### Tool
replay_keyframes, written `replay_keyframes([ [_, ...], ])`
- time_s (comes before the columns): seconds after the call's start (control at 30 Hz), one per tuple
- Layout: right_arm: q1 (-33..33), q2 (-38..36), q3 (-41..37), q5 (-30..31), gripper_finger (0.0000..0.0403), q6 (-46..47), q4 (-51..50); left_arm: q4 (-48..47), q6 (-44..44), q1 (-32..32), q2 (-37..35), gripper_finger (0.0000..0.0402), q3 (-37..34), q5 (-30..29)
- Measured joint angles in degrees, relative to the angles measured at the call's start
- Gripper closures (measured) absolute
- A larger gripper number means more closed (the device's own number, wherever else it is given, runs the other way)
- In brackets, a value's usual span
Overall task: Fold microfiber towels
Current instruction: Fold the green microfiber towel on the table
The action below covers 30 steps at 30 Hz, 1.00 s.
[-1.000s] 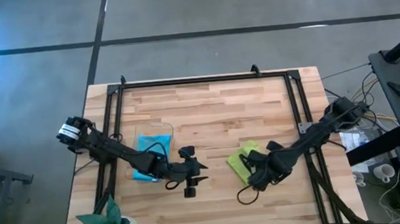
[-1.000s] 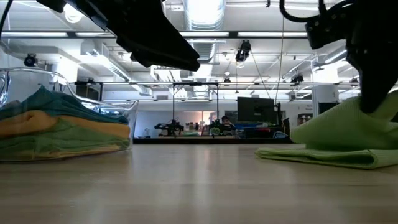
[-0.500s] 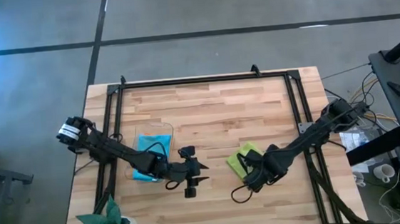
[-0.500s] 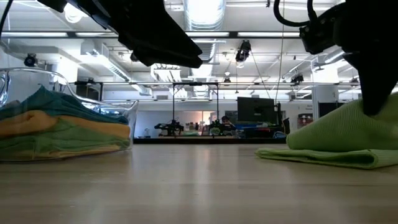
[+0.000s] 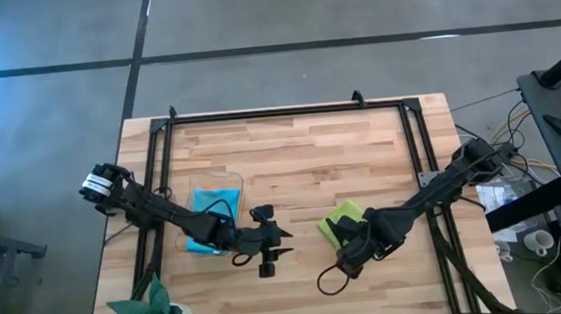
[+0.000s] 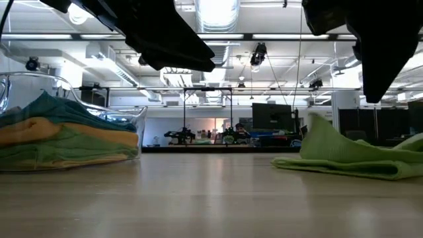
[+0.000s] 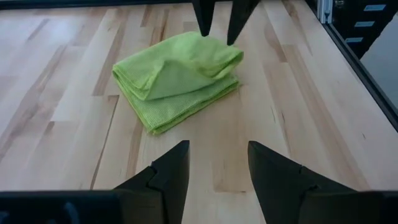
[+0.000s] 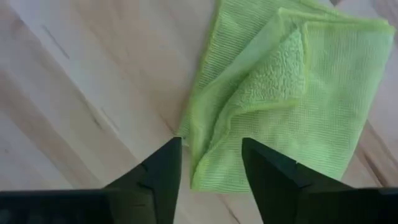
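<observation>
With its fingers spread and empty just above the lime green towel (image 8: 292,87), which lies folded but puffed on the counter (image 5: 300,155), the right end effector (image 8: 210,163) would do well to press the raised flap flat before lifting away.

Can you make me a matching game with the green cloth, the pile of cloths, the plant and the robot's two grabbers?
Things:
1. lime green towel
2. stack of towels
3. plant
4. right gripper
5. left gripper

Places or states:
A. at the table's near left corner
B. open, just above the lime green towel, holding nothing
C. lying loosely folded on the bare wood
D. inside a clear container
E. open, empty, facing the lime green towel from across the table

Pairs: 1-C, 2-D, 3-A, 4-B, 5-E
</observation>
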Motion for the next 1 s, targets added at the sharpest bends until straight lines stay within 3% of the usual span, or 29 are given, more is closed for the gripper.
replay_keyframes([
  [0.3, 0.1, -0.2, -1.8, 0.1, 0.022, 4.6, -6.8, 0.0, -2.4, 0.0, 0.0, 0.0254, 0.0, 0.1],
  [0.47, -0.1, -0.2, -5.3, 0.2, 0.0227, 8.5, -1.0, 0.0, -2.8, 0.0, 0.0, 0.0254, 0.0, 0.1],
  [0.77, -1.8, -0.2, -12.0, 1.1, 0.0231, 24.6, 13.1, 0.0, -2.6, 0.0, 0.0, 0.0254, 0.0, 0.1],
  [1.0, -4.1, -0.3, -13.0, 4.9, 0.0242, 24.1, 17.7, -0.3, -2.4, 0.0, 0.0, 0.0254, -0.1, 1.4],
])
